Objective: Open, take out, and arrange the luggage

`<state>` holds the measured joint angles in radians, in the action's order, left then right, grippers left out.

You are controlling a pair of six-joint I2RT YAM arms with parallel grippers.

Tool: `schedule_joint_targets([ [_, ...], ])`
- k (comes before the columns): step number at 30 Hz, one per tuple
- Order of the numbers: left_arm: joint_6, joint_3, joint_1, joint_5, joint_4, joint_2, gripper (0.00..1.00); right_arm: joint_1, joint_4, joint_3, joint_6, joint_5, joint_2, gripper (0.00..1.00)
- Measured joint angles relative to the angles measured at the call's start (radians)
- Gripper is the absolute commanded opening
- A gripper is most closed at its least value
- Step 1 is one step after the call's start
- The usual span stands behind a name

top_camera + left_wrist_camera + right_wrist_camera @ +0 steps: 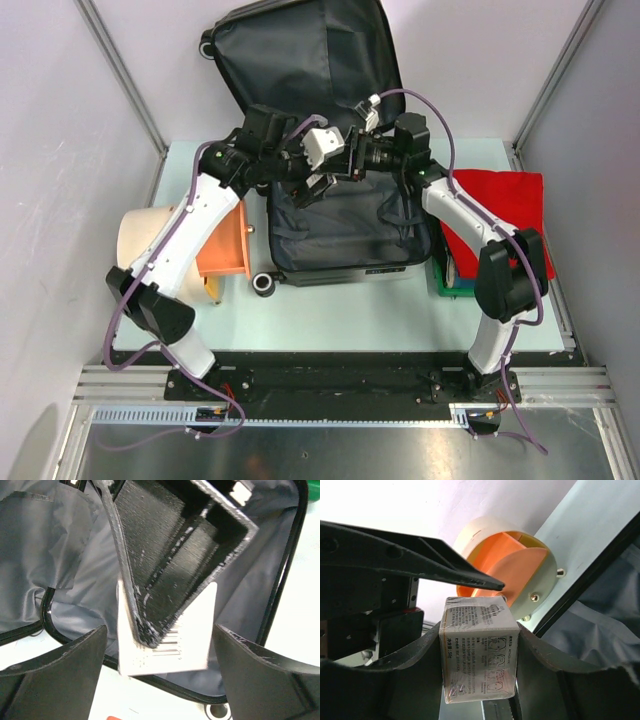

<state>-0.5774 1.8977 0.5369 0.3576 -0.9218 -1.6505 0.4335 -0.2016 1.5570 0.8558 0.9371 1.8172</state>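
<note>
The luggage (pixel 340 235) lies open on the table, its lid (pixel 310 55) standing up at the back and dark grey lining (pixel 65 555) showing. Both grippers meet above it. My right gripper (pixel 338 157) is shut on a small white box (pixel 480 650) printed with text, gripped on two sides. In the left wrist view that box (pixel 192 640) shows a barcode under a black right finger (pixel 170 555). My left gripper (pixel 160 672) is open, its fingers (pixel 60 680) on either side of the box and apart from it.
A beige cylinder (pixel 150 235) with an orange face (pixel 520 570) lies left of the suitcase. At the right a red cloth (pixel 505 200) covers a green bin (pixel 445 285). Walls and metal posts close in both sides.
</note>
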Motion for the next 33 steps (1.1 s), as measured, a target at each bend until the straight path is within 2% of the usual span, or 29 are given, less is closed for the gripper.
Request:
schedule_joint_targets([
  [3, 0.0, 0.0, 0.0, -0.011, 0.004, -0.007, 0.78, 0.006, -0.009, 0.0, 0.008, 0.023, 0.0, 0.08],
  [8, -0.005, 0.0, 0.007, -0.013, 0.002, -0.007, 0.52, 0.007, -0.019, 0.0, 0.02, 0.025, 0.0, 0.11],
  [9, -0.007, 0.0, 0.011, -0.015, 0.002, -0.007, 0.47, 0.006, -0.019, 0.0, 0.028, 0.023, 0.0, 0.3],
  [10, -0.009, 0.0, 0.013, -0.017, 0.003, -0.007, 0.37, 0.005, -0.019, 0.0, 0.034, 0.022, 0.0, 0.44],
  [11, -0.007, 0.0, 0.014, -0.021, 0.006, -0.007, 0.31, 0.005, -0.02, 0.0, 0.035, 0.024, 0.0, 0.56],
  [12, -0.006, 0.0, 0.014, -0.02, 0.006, -0.007, 0.24, 0.005, -0.021, 0.0, 0.036, 0.024, 0.0, 0.63],
  [13, -0.004, 0.0, 0.015, -0.021, 0.005, -0.007, 0.05, 0.005, -0.021, 0.001, 0.04, 0.025, 0.001, 0.82],
  [18, 0.042, -0.077, -0.012, -0.032, 0.024, 0.043, 0.0, -0.028, -0.04, 0.021, 0.052, 0.065, 0.005, 0.86],
  [24, 0.046, -0.224, -0.158, -0.029, -0.045, 0.243, 0.0, -0.149, -0.043, 0.068, 0.003, 0.074, 0.005, 0.86],
  [28, -0.036, -0.232, -0.254, 0.001, -0.15, 0.394, 0.0, -0.187, -0.018, 0.07, -0.049, 0.077, 0.007, 0.86],
  [33, -0.173, -0.232, -0.371, 0.037, -0.316, 0.456, 0.0, -0.172, -0.005, 0.071, -0.068, 0.106, 0.017, 0.85],
])
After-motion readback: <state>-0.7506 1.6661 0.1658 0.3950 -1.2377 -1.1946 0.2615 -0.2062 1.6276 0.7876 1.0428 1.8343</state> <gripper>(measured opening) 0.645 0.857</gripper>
